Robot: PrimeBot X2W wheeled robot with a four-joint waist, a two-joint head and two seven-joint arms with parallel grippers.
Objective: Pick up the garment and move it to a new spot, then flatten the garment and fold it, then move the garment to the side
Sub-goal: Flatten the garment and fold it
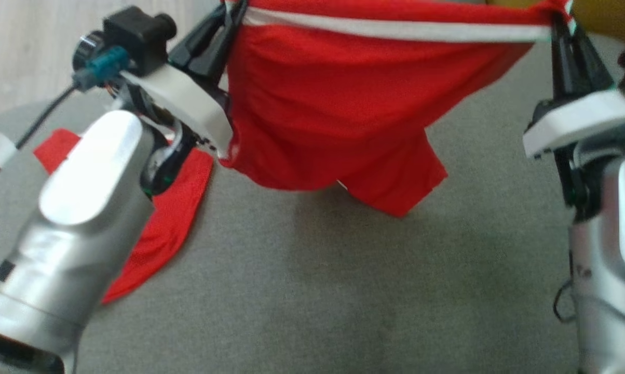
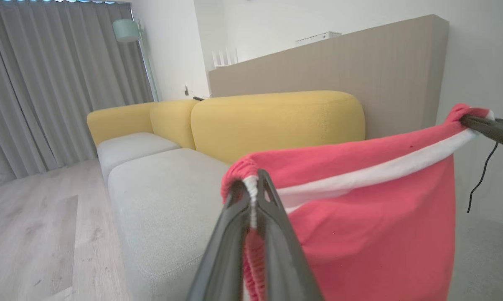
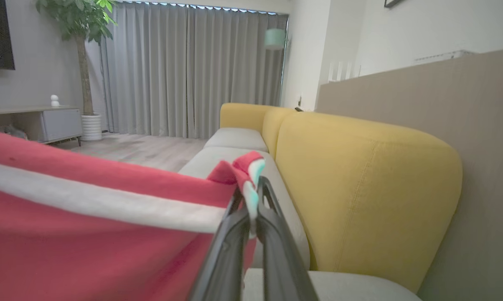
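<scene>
Head view gives you the left gripper [image 1: 233, 18] and the right gripper [image 1: 561, 23], each with its fingers pinched tight on an upper corner of the red garment [image 1: 333, 104], whose white band stretches taut between them while the cloth hangs over the grey sofa cushion [image 1: 343, 291].

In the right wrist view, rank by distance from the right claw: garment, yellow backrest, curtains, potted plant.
1. garment, clamped in the right claw.
2. yellow backrest, just right.
3. potted plant and curtains, far across the room; too close to call.
</scene>
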